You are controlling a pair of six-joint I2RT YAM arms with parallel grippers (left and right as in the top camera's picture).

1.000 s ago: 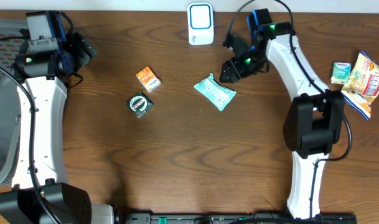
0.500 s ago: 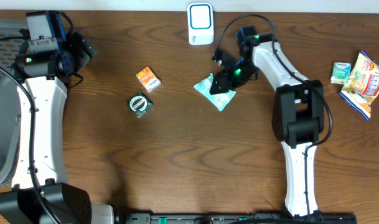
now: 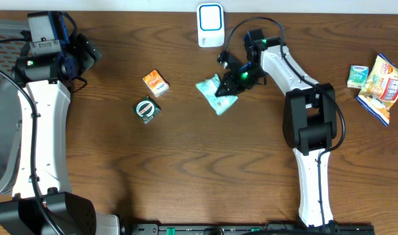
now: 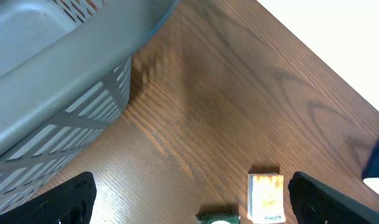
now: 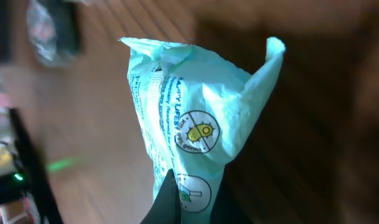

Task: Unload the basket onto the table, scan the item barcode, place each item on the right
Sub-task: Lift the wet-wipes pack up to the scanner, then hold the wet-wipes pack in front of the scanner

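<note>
Currently basket [image 4: 58, 81] contents not visible; right gripper [image 3: 227, 89] pinches wipes packet [image 3: 209, 93], sticking out at 12 o'clock; left gripper [image 4: 195, 200] wide.

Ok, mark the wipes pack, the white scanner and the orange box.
wipes pack [image 3: 207, 89], overhead view, its left half.
white scanner [image 3: 210, 19], overhead view, its blue-framed face.
orange box [image 3: 155, 83], overhead view, its top face.
</note>
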